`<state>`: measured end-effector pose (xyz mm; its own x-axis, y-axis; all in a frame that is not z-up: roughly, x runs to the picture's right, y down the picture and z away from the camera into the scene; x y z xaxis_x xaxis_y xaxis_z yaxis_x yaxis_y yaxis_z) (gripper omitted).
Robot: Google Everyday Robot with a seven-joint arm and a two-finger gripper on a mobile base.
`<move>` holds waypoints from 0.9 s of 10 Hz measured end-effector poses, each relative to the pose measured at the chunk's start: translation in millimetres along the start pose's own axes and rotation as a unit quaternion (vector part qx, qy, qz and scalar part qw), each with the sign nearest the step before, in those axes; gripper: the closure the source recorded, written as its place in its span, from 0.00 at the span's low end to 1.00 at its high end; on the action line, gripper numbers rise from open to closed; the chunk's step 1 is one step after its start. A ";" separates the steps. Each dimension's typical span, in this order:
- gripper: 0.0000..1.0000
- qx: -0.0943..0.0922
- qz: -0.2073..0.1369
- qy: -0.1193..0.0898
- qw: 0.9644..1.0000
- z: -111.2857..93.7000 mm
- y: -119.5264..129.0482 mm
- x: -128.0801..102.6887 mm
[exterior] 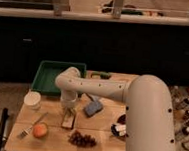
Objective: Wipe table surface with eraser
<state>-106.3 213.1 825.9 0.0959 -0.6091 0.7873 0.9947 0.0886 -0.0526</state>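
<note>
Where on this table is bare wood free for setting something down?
Bare table surface lies between the white cup and the eraser, and right of the grapes. Crowded in the middle: pincer over eraser, blue-grey pad beside.

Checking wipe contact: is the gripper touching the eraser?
Cannot tell. Camera view: gripper sits directly over the eraser on the table surface; their meeting point is hidden.

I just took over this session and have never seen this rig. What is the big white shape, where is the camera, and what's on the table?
The white shape is the robot's single arm, reaching in from the right. The one camera looks down on the table surface. The gripper points down over the tan eraser; whether it grips it is unclear. Also there: a green tray, white cup, blue-grey pad, fork, orange fruit and grapes.
</note>
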 end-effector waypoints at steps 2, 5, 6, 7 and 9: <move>1.00 0.012 0.020 0.003 1.000 -5.0 5.1 11.9; 1.00 0.022 0.036 0.007 0.999 -11.9 5.4 22.9; 1.00 0.023 0.039 0.007 0.999 -12.1 7.0 23.3; 1.00 0.023 0.040 0.007 0.999 -12.2 8.1 23.6; 1.00 0.023 0.039 0.007 0.999 -12.0 6.0 23.2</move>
<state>-97.6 190.1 836.5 0.1731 -0.6104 0.7729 0.9815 0.1720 -0.0839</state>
